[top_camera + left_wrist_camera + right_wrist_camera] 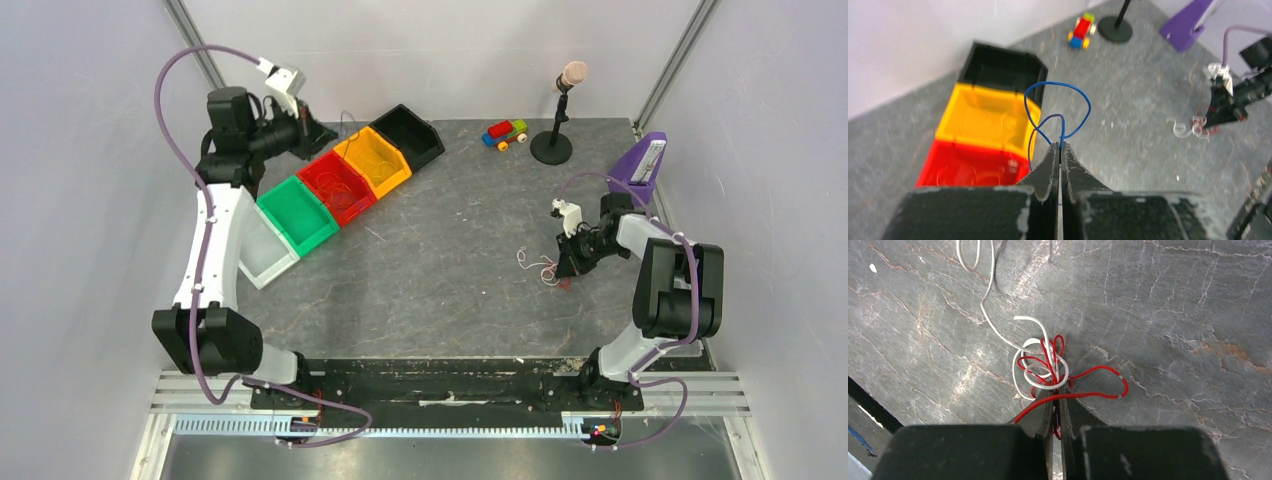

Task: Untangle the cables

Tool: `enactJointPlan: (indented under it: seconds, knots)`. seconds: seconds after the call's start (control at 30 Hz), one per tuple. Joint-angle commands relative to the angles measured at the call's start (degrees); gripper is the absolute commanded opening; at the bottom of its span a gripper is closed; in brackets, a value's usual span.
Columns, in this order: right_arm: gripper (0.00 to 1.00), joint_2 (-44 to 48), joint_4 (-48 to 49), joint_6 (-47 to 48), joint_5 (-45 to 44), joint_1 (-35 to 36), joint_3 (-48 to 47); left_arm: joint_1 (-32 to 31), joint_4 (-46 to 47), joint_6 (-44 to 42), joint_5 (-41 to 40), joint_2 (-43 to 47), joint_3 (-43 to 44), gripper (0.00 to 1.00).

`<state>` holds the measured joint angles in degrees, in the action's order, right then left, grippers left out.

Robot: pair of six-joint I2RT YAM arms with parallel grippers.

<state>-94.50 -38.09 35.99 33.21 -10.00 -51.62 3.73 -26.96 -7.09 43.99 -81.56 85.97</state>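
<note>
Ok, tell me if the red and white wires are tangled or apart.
Tangled. In the right wrist view the red wire loops through the white wire in one knot at the right gripper's shut tips.

right gripper (1057,390): jaws closed, pinching red cable (1098,396) at knot (1045,370) | white cable (1014,372): looped through red in the knot, tail running far-left | red loop lies right of knot | all on grey worktop (1173,315)
</note>
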Motion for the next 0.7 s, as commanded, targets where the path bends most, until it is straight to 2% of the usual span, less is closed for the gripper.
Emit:
enactJointPlan:
  seconds: [0.0, 0.07, 0.33, 0.53, 0.67]
  knots:
    - [0.03, -0.56, -0.06, -0.82, 1.58, -0.22, -2.17, -3.94, 9.97, 10.32, -6.72, -4.57, 7.98, 0.02]
    - [0.03, -0.79, -0.06, -1.11, 2.06, -0.22, -2.22, -6.54, 12.61, 10.78, -9.85, -7.73, 11.22, 0.02]
    - [0.03, -2.22, -0.37, -1.56, 2.21, -0.19, -2.79, -10.58, 23.04, 15.96, -16.81, -23.09, 25.24, 0.02]
    - [0.02, -3.36, -1.44, -1.72, 2.30, -0.18, -3.70, -12.94, 26.49, 14.12, -22.47, -34.64, 35.00, 0.02]
    - [0.02, -4.19, -2.05, -1.74, 2.46, -0.15, -4.74, -13.55, 29.32, 8.97, -26.99, -40.14, 37.25, 0.02]
